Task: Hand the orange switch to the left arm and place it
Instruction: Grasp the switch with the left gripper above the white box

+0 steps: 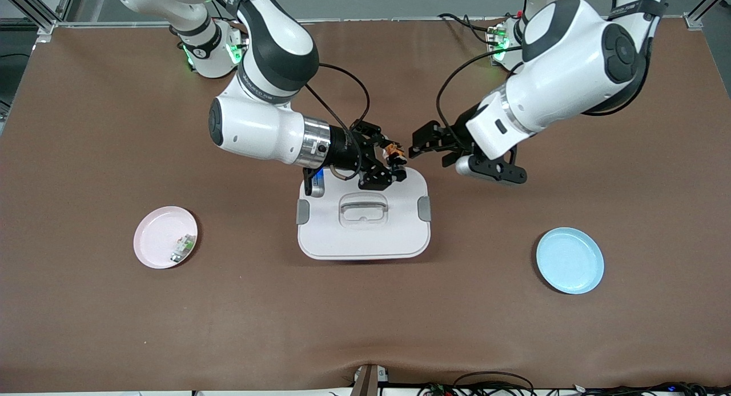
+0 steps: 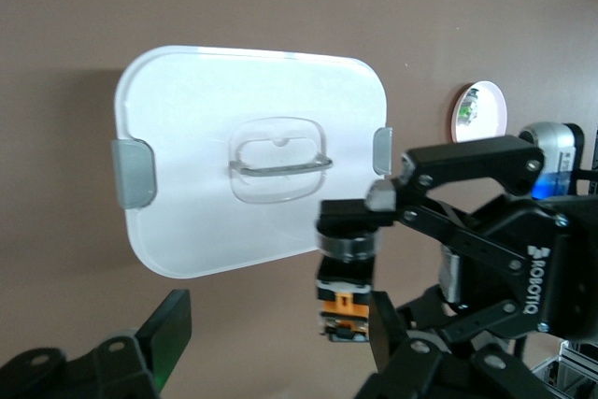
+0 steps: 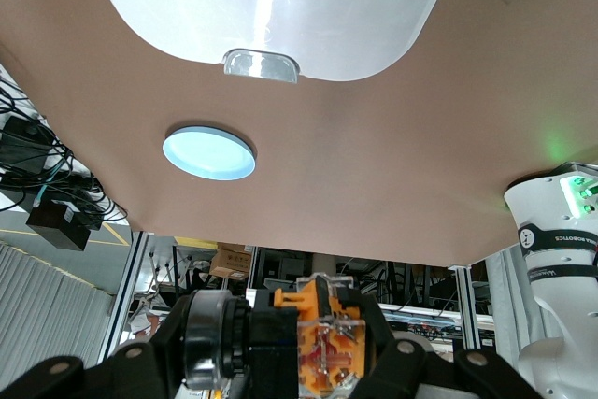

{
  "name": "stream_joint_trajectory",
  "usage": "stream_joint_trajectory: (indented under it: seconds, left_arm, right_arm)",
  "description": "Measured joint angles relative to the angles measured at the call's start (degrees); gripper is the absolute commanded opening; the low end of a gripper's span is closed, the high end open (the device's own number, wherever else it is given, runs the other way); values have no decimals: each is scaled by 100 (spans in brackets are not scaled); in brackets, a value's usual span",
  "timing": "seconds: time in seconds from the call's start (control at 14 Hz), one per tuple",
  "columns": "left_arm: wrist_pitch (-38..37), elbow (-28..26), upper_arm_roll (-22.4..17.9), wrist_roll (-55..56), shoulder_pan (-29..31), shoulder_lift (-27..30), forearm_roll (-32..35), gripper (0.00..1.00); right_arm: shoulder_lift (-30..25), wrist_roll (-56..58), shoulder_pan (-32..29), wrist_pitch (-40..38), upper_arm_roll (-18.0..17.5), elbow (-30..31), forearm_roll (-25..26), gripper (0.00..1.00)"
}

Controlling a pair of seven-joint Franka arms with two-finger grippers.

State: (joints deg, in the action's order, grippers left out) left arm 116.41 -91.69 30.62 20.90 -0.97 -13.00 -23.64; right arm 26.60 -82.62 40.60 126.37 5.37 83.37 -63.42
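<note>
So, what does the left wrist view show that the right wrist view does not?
Only the left wrist view shows the round pink plate and the whole of the white box's grey recessed top handle. Only the right wrist view shows the round blue plate. Both show the large white lidded box, the brown table, and the tiny black-bodied orange switch clamped in the right end effector beside the box.

A: The switch (image 1: 394, 152), a small black body with orange marks, is up in the air, clamped in the right gripper (image 1: 396, 163), over the edge of the box (image 1: 364, 224) nearest the robots.

B: And the box, white with grey latches and recessed handle, sits lid on, mid-table. The left gripper (image 1: 415, 146) faces the switch, fingers apart.
</note>
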Motion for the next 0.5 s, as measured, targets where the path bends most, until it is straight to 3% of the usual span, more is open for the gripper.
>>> stream_joint_trajectory:
  seconds: [0.5]
  left_arm:
    - [514,-28,1,100,-223,-284,-4,74]
  right_arm:
    - [1,0,0,0,1,0,0,24]
